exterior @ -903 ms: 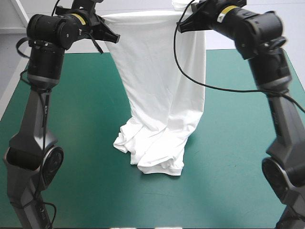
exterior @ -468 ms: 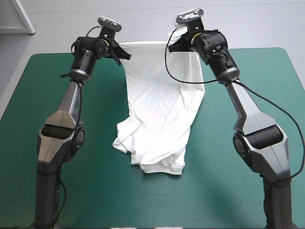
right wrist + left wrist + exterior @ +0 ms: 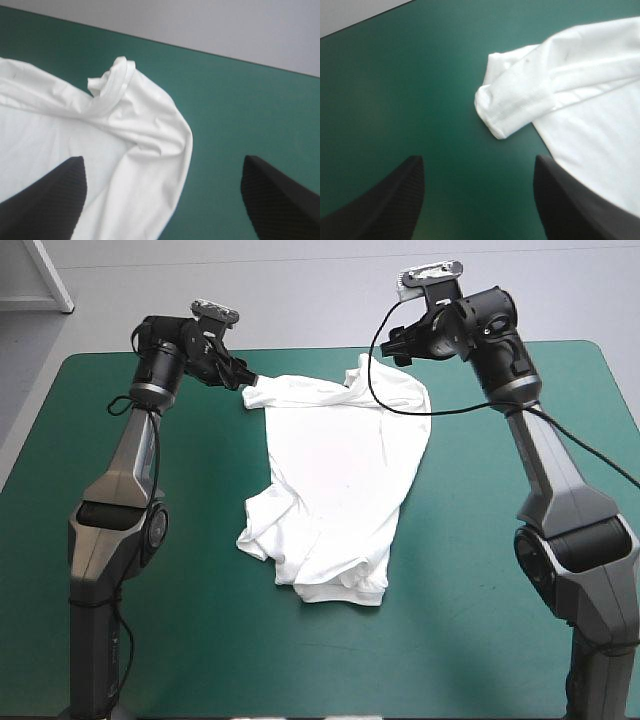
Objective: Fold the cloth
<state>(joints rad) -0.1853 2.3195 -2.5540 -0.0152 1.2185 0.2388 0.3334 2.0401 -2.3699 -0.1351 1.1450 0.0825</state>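
I see left gripper (image 3: 243,381) spread. T-shirt (image 3: 335,470), hung between both grippers earlier, now lies mid-table, far end flat, near end bunched. Left wrist view alone shows rolled hem (image 3: 512,112) just ahead of fingers. Right gripper (image 3: 392,344) spread over far corner. Teal-green cover (image 3: 150,640) open left, right, near.

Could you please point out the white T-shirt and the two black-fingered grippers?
White short-sleeved T-shirt (image 3: 335,465): high view, middle of its flat body.
Left gripper, black fins (image 3: 477,157): left wrist view, midway between its open fingertips.
Right gripper, black fins (image 3: 162,158): right wrist view, midway between its open fingertips.
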